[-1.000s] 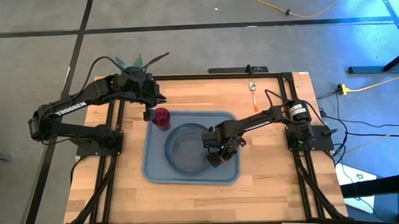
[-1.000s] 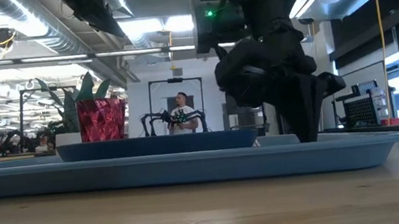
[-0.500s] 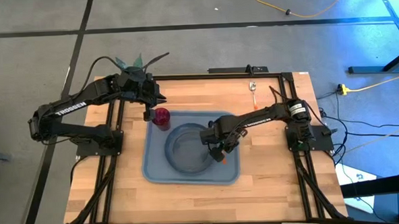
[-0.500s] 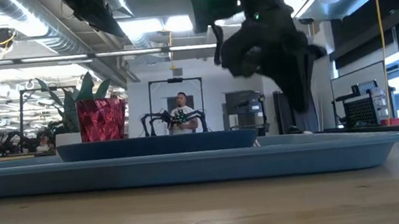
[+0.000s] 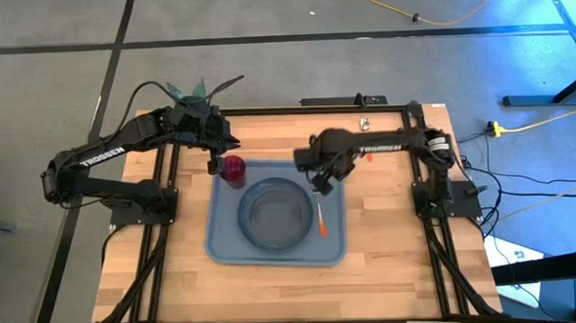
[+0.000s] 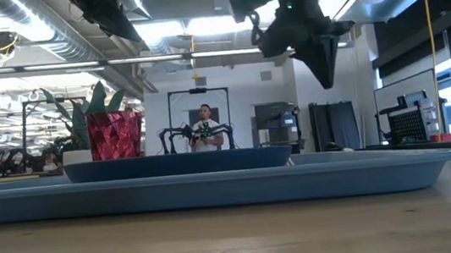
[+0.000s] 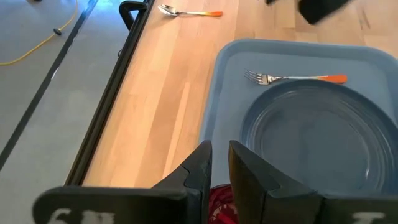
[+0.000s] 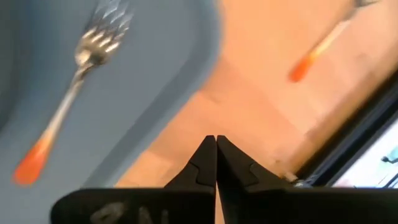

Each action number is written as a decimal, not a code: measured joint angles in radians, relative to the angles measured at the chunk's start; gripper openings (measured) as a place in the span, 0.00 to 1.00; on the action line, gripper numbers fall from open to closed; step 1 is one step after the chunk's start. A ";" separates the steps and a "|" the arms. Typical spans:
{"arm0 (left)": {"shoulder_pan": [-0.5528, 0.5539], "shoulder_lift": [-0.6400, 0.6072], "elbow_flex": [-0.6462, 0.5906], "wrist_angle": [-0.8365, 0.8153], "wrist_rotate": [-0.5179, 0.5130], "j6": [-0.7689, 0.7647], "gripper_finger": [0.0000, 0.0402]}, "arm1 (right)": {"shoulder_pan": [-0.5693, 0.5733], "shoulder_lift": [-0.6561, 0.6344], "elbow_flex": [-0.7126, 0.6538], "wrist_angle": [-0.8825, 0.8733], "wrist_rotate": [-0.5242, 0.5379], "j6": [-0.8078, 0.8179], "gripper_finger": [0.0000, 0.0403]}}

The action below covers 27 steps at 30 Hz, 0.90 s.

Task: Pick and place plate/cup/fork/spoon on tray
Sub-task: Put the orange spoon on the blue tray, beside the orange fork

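Observation:
The light blue-grey tray (image 5: 224, 247) lies mid-table. On it rest the round grey-blue plate (image 5: 271, 216), the dark red cup (image 5: 233, 169), upright in the far left corner, and the orange-handled fork (image 5: 321, 218), flat to the plate's right. The spoon (image 7: 186, 12) lies on the bare wood past the tray's far right corner. My right gripper (image 5: 318, 186) is shut and empty, raised above the tray's far right part (image 6: 320, 60). My left gripper (image 5: 213, 165) hangs well above the cup (image 7: 214, 208), its fingers a narrow gap apart, empty.
A potted green plant (image 5: 192, 88) stands at the table's far left corner, behind my left arm. Black frame rails (image 5: 165, 235) run along the table's left and right sides. Bare wood lies near the front edge (image 5: 274, 294). A person stands far off in the room (image 6: 206, 124).
My right gripper has risen from the tray's near right part, beside the plate, and gone toward the far edge. The fork stays lying flat on the tray to the plate's right.

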 joint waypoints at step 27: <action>0.073 0.017 0.000 0.106 -0.036 -0.089 0.12 | -0.727 -0.284 -0.501 0.556 -0.119 -0.291 0.19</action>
